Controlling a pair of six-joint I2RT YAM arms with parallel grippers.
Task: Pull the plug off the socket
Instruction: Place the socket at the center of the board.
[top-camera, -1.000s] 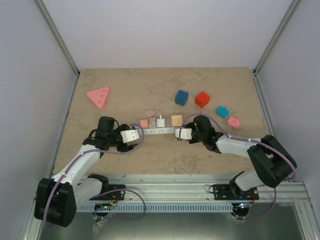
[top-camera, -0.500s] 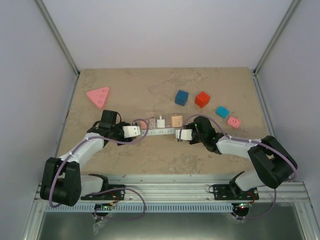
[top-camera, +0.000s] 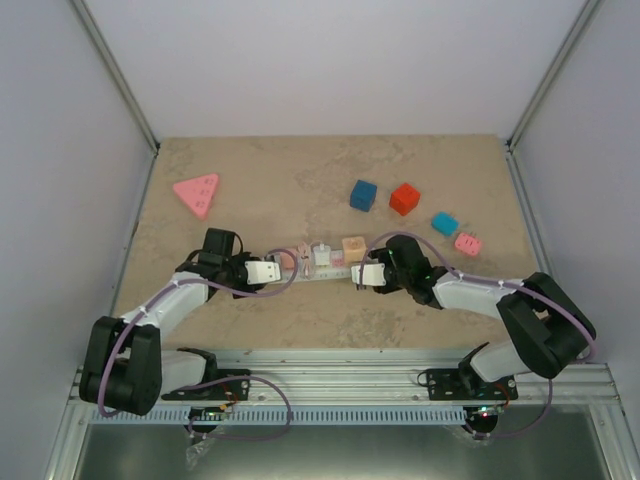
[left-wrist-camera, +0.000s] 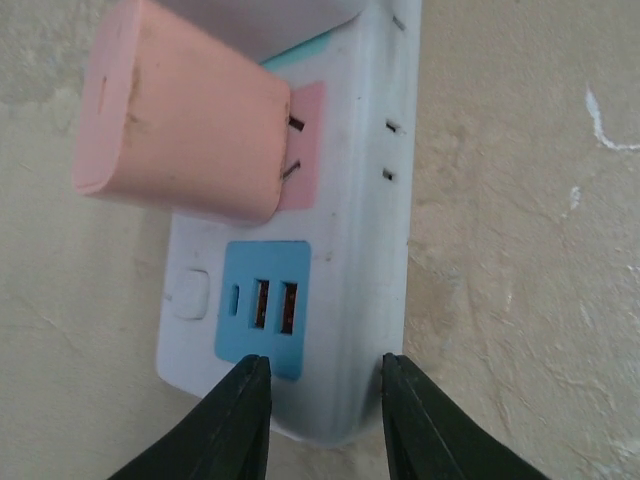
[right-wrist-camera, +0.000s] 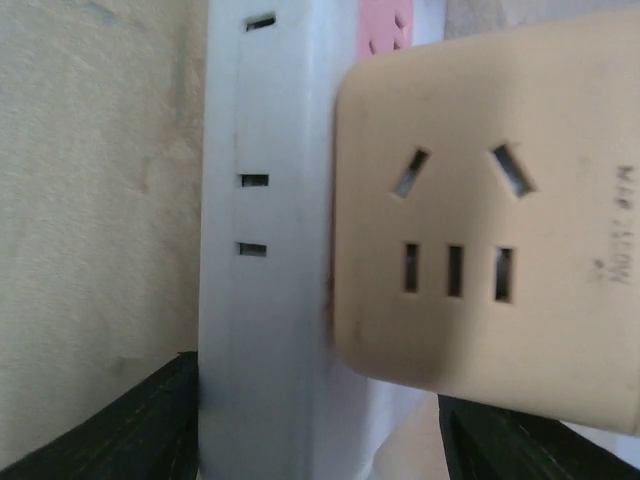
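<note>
One socket end gripped, left end effector (top-camera: 264, 274), right end effector (top-camera: 354, 273) open around the other

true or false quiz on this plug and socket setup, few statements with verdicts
1. The pink plug has bare prongs showing between it and the socket. True.
2. The red cube sits on the socket. False: it lies apart from it, beside the blue cube.
3. The right gripper is at the socket's end with the tan adapter. True.
4. The left gripper is at the pink triangular block. False: it is at the socket's end with the blue USB panel; the block lies well apart.
</note>
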